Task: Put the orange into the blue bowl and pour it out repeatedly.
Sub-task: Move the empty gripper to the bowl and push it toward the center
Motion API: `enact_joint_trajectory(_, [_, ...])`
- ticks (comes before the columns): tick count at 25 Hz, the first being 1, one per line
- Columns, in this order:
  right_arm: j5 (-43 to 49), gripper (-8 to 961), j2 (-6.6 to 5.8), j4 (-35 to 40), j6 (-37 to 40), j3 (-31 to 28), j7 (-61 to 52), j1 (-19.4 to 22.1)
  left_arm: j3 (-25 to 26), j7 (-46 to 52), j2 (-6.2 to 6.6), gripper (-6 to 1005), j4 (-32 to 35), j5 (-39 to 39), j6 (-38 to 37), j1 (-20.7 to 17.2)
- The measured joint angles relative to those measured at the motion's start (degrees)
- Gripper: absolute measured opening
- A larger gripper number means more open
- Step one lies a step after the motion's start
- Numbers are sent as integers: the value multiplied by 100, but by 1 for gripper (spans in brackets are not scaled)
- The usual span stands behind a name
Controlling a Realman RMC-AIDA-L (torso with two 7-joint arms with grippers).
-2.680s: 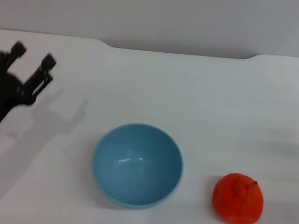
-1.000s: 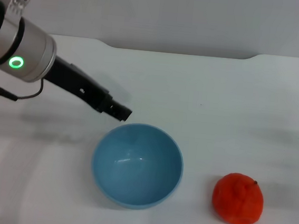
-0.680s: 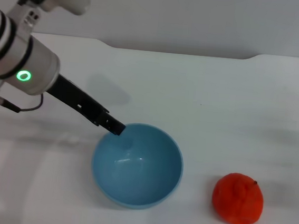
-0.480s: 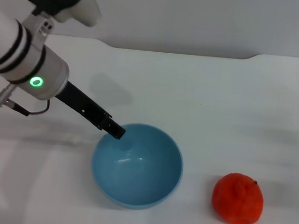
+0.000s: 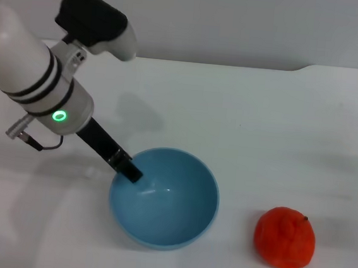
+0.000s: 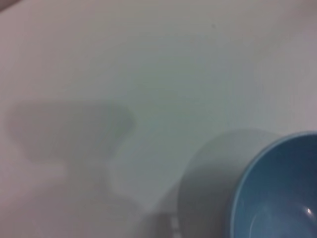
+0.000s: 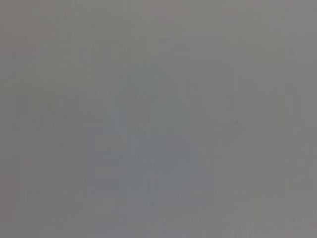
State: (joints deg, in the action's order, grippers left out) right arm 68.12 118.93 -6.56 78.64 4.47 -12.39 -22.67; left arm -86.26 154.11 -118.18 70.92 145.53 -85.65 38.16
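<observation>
Judging by the layout, work is at the bowl-grasping step: the left gripper [image 5: 129,171] reaches down at the blue bowl's [image 5: 164,197] rim on the side away from the orange [image 5: 285,238], and whether its fingers are spread or pressed together cannot be told. The orange sits on the white table [image 5: 262,123] just beside the bowl, outside it, so next the rim needs a firm pinch. Open tabletop surrounds the bowl on all sides; the right gripper is not seen.

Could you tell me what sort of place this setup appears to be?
Probably a robot test bench rather than a kitchen: a bare white table holds only a blue bowl and an orange, with the left pincer at the bowl's rim.
</observation>
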Motion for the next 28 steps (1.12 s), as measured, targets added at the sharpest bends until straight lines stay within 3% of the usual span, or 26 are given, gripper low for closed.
enact_joint_trajectory(4, [0,590,-2,8,-2,0,0,0,-256,17,0,573,-124,29,23,44])
enact_joint_trajectory(17, [-1,589,6,6,-15,1,0,13,-293,173,-35,535,-676,-22,81,296])
enact_joint_trajectory(28, [-10,589,16,-4,-15,1,0,53,-242,348,-21,291,-728,-16,123,306])
